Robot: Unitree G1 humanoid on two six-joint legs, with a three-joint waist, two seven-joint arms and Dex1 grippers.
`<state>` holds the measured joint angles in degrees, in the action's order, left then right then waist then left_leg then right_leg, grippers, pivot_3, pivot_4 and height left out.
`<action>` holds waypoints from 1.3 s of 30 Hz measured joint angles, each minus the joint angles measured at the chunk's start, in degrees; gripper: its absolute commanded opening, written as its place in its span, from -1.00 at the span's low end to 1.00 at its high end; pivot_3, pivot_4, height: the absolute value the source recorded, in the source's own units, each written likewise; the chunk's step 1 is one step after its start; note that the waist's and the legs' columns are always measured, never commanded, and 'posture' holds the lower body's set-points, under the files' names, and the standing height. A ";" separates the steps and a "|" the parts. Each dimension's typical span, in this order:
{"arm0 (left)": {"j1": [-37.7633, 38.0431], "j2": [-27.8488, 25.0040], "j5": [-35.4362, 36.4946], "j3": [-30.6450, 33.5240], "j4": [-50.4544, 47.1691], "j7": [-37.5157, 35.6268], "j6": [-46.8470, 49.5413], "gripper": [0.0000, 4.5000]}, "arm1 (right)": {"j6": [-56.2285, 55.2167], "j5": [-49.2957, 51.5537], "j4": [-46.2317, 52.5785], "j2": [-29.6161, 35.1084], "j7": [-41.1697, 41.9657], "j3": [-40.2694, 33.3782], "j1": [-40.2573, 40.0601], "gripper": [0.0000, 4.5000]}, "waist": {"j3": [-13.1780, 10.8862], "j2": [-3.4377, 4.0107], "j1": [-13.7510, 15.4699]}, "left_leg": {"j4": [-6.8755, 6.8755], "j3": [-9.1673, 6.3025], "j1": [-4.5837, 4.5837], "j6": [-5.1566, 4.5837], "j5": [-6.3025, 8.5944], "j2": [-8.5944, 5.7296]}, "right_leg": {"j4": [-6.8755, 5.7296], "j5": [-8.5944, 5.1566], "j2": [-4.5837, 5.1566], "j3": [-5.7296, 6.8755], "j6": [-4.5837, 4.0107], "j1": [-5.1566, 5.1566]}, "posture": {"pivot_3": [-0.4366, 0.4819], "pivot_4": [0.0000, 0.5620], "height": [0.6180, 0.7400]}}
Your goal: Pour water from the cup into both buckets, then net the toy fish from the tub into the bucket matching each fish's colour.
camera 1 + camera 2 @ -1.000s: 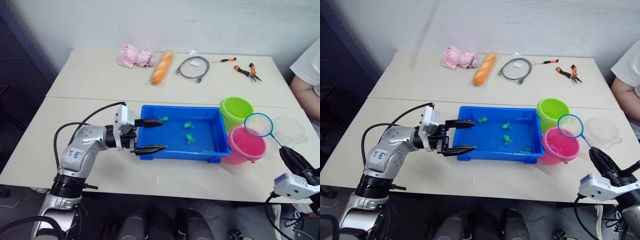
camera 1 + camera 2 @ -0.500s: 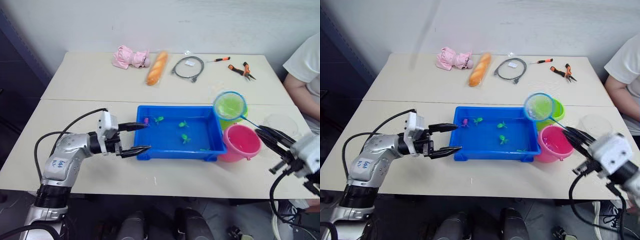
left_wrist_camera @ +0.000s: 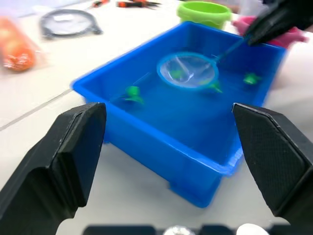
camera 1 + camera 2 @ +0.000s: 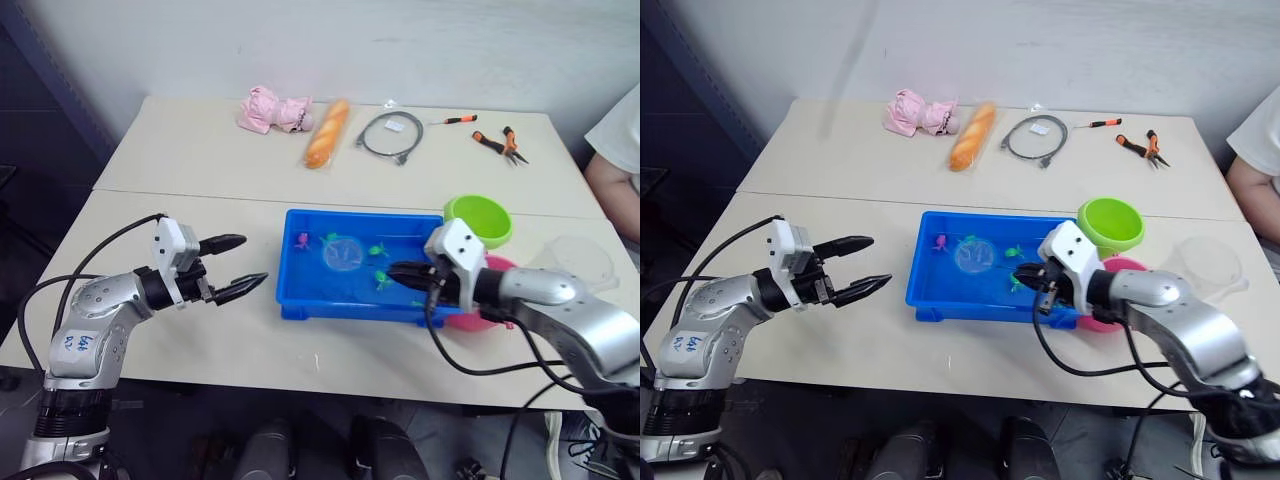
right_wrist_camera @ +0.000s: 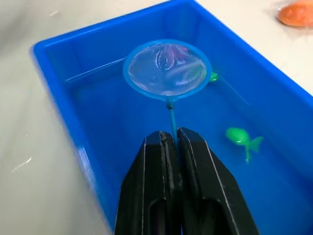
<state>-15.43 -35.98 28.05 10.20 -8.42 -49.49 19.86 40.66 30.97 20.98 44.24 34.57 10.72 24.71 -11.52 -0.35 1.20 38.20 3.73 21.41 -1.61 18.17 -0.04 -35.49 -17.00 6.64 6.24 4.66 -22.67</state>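
Note:
The blue tub (image 4: 300, 300) holds water with several toy fish: a pink one (image 4: 301, 240) and green ones (image 4: 378, 250) (image 4: 383, 283). My right gripper (image 4: 395, 272) is shut on the net's thin handle, just above the tub's right half. The net hoop (image 4: 342, 254) is held low in the tub. In the right wrist view a pink fish shows through the mesh (image 5: 167, 68); whether it is inside I cannot tell. My left gripper (image 4: 252, 260) is open, left of the tub and apart from it. The green bucket (image 4: 478, 220) and the pink bucket (image 4: 497, 263) stand right of the tub. The clear cup (image 4: 580, 262) is farther right.
Along the far table lie a pink plush toy (image 4: 270, 110), a bread loaf (image 4: 324, 133), a grey coiled cable (image 4: 389, 134), a screwdriver (image 4: 452, 119) and pliers (image 4: 500, 143). A person's arm (image 4: 615, 170) shows at the right edge. My right forearm covers most of the pink bucket.
My right arm swung the net from over the pink bucket, past the green one, down into the tub. My left gripper drew back from the tub's left wall, still open.

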 measured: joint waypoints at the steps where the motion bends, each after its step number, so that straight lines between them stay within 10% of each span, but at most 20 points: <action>1: 0.01 -0.01 -0.11 0.00 -0.69 0.86 0.29 0.95 | 1.17 -0.73 -0.30 -0.70 0.16 1.64 0.80 -1.00 | 0.00 0.00 -0.02 | -0.01 0.00 0.00 0.00 0.00 0.00 | -0.08 0.00 -0.01 0.01 0.00 0.00 | -0.05 -0.47 0.99; 24: 1.94 -2.11 -1.51 -0.15 -1.73 2.32 2.79 0.95 | 8.37 -19.97 -23.06 -21.62 -2.75 13.73 20.04 -1.00 | 0.00 0.00 -1.65 | -0.04 0.02 0.07 0.06 -0.03 0.00 | -0.25 0.01 -0.07 0.03 0.01 -0.14 | -0.05 -0.47 0.99; 39: 1.69 -2.12 -1.78 -0.48 0.80 0.63 2.59 0.95 | -6.08 -24.17 -22.75 -24.06 -0.95 12.36 14.37 -1.00 | 0.00 0.00 -3.11 | -0.13 0.07 0.07 0.15 -0.07 0.03 | -0.32 0.00 -0.10 -0.02 0.01 -0.25 | -0.05 -0.47 0.99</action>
<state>-13.75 -38.10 26.26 9.72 -7.62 -48.85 22.44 34.58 6.80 -1.77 20.18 33.63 23.08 39.09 -11.52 -0.35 -1.91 38.07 3.80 21.48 -1.46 18.10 -0.01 -35.81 -17.00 6.55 6.21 4.67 -22.92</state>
